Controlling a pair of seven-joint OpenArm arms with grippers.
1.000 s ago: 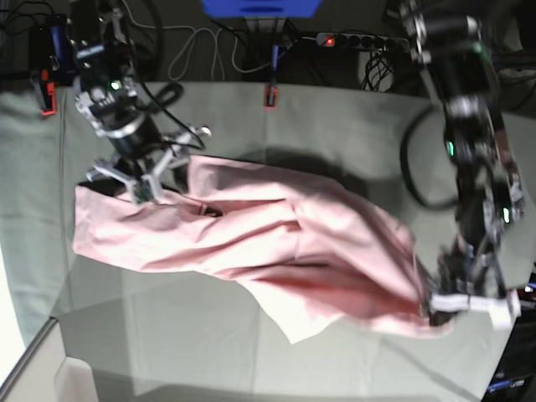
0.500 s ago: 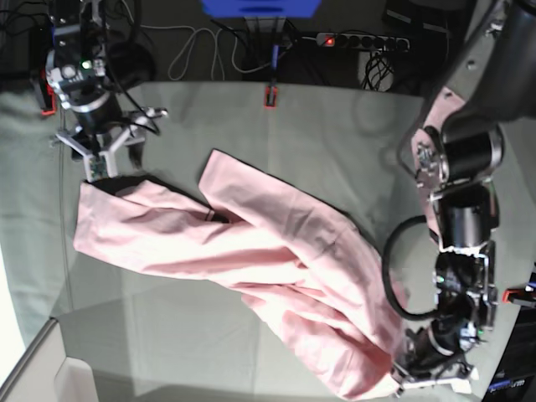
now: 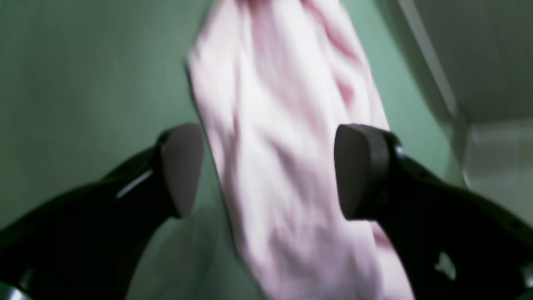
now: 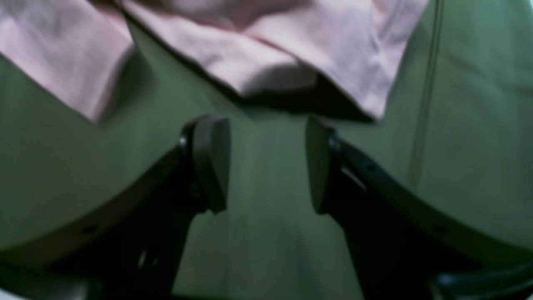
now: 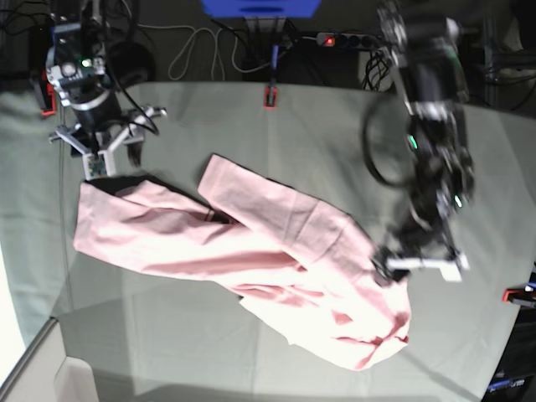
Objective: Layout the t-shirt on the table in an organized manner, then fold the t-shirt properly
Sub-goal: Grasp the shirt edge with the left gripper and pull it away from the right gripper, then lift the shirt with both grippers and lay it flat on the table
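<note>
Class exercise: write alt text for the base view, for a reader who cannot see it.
A crumpled pale pink cotton t-shirt lies diagonally on a grey-green cloth-covered table. Both grippers are open and hold nothing: the right gripper by its upper-left corner, the left gripper at its lower-right end.

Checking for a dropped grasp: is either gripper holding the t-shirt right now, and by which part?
Nothing is held. The left gripper and right gripper are both open; the t-shirt lies loose on the table.

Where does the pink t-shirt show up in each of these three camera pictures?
Base view: the t-shirt lies crumpled diagonally across the middle of the table.
Left wrist view: it fills the centre, seen between the open fingers of the left gripper.
Right wrist view: it runs along the top edge, beyond the open right gripper.
Shared landmark: the grey-green table cloth under it.
</note>
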